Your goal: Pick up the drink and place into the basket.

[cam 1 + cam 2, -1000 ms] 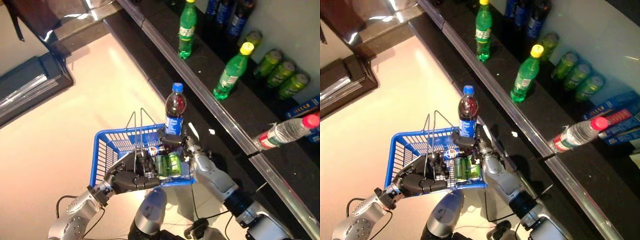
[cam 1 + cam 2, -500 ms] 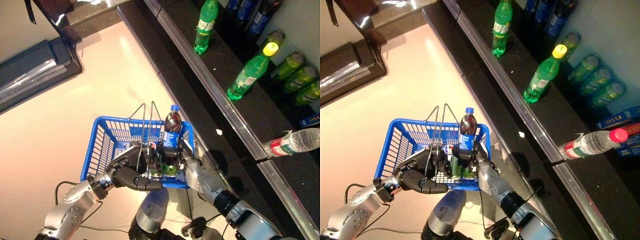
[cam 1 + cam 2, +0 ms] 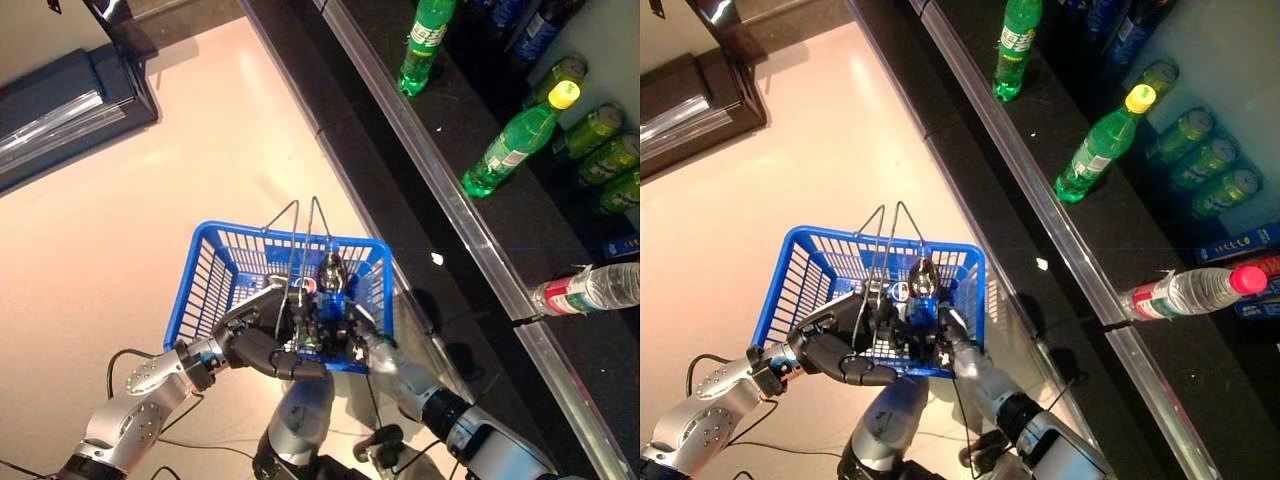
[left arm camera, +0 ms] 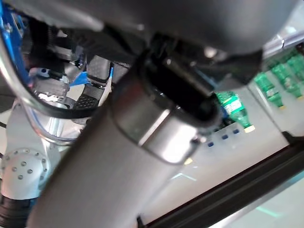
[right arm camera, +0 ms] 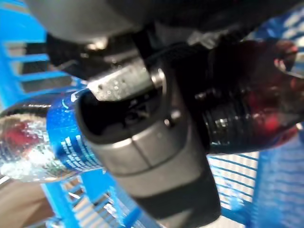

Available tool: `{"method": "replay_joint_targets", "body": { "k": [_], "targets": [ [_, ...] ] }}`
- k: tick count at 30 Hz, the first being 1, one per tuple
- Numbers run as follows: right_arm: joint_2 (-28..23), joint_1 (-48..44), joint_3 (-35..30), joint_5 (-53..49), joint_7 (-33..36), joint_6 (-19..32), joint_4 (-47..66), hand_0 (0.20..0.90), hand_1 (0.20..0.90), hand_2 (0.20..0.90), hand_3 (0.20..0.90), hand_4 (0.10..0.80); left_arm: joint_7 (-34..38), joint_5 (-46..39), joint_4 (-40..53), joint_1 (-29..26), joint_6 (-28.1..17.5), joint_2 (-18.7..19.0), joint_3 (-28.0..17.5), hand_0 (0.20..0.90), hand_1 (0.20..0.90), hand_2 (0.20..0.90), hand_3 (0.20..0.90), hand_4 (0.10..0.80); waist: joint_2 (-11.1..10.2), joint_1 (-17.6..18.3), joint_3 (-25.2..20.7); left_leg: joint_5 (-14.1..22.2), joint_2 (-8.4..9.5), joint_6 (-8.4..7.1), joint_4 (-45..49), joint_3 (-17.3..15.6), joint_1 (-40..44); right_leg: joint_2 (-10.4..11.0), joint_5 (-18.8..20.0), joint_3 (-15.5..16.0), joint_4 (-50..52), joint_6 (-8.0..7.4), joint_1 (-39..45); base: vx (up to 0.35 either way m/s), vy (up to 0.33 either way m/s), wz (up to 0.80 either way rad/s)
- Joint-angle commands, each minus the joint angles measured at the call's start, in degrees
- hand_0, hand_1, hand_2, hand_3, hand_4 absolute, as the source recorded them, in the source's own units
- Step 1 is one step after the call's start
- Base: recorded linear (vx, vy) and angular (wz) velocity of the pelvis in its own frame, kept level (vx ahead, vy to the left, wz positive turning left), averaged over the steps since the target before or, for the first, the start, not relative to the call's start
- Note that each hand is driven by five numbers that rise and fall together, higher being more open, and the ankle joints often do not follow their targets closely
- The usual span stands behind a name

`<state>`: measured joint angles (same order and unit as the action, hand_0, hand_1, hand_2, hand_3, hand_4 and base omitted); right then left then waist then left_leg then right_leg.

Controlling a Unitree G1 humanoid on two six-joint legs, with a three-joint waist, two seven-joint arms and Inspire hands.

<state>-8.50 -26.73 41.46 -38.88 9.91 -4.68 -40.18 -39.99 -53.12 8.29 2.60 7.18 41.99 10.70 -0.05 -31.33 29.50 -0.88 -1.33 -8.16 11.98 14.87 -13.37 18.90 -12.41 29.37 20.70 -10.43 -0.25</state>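
We see the dark cola bottle with blue label (image 3: pixel 331 283), a second ago above the rim, now lowered inside the blue plastic basket (image 3: pixel 215 275); the right hand (image 3: pixel 358 335) stays curled round it, the left hand (image 3: pixel 262 347) grips the basket's wire handles; release remains.

Colour key. Basket (image 3: pixel 215 290): bright blue lattice walls, thin silver wire handles (image 3: pixel 300 225). Drink (image 3: pixel 331 285): dark cola, blue label. Floor (image 3: pixel 150 200): pale glossy cream. Shelf (image 3: pixel 450 130): black with a silver edge. Shelf bottles (image 3: pixel 515 140): green, yellow cap; clear bottle (image 3: pixel 590 290) with red-and-green label.
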Motion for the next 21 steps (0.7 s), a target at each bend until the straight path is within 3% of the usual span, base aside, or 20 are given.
{"method": "replay_joint_targets", "body": {
  "k": [1,9,16,17,21],
  "targets": [
    [7.71,-6.15,5.18,3.05,-12.07,0.54,3.81,0.300,0.300,0.300,0.200,0.100,-12.35,-9.06,24.64,-11.06,-12.24,-3.97,-2.01,0.300,0.300,0.300,0.200,0.100,1.03,0.98,-1.83,-2.42,0.43,2.00,3.02,-1.01,-4.00,-1.05,7.64,-1.71,-2.73,3.25,0.09,0.000,0.000,0.00],
    [5.39,-9.66,5.79,14.65,-10.63,-4.01,-2.93,0.300,0.300,0.300,0.200,0.100,-11.16,-7.71,25.09,-12.84,-11.44,-4.28,-0.78,0.300,0.300,0.300,0.200,0.100,0.72,0.72,-1.21,-2.80,0.46,2.25,2.54,-0.87,-4.16,-0.94,8.05,-1.56,-2.59,3.35,-0.54,0.002,-0.001,0.01],
    [4.61,-18.98,3.99,36.31,-4.48,-9.74,-13.78,0.300,0.300,0.300,0.200,0.100,-9.86,-6.99,24.65,-16.16,-8.56,-5.53,1.00,0.300,0.300,0.300,0.200,0.100,0.62,0.16,-1.06,-2.79,0.56,2.47,2.86,-0.61,-4.23,-0.71,8.51,-1.42,-1.74,3.21,-0.78,0.010,-0.002,0.00],
    [4.08,-20.95,4.28,43.54,-3.32,-11.28,-15.90,0.300,0.300,0.300,0.200,0.100,-9.74,-6.63,24.42,-16.42,-8.06,-6.20,1.27,0.300,0.300,0.300,0.200,0.100,0.81,0.08,-1.13,-2.71,0.59,2.65,2.91,-0.57,-4.26,-0.55,8.64,-1.55,-1.39,3.12,-1.14,0.014,0.032,0.03],
    [3.82,-23.04,4.68,48.45,-2.23,-13.53,-17.94,0.300,0.300,0.300,0.200,0.100,-9.21,-5.37,24.10,-16.86,-7.96,-7.73,2.37,0.300,0.300,0.300,0.200,0.100,1.18,0.07,-1.01,-2.78,0.62,2.96,2.92,-0.68,-4.40,-0.25,8.87,-1.65,-1.05,2.96,-1.54,0.003,0.019,0.01]
  ]
}}
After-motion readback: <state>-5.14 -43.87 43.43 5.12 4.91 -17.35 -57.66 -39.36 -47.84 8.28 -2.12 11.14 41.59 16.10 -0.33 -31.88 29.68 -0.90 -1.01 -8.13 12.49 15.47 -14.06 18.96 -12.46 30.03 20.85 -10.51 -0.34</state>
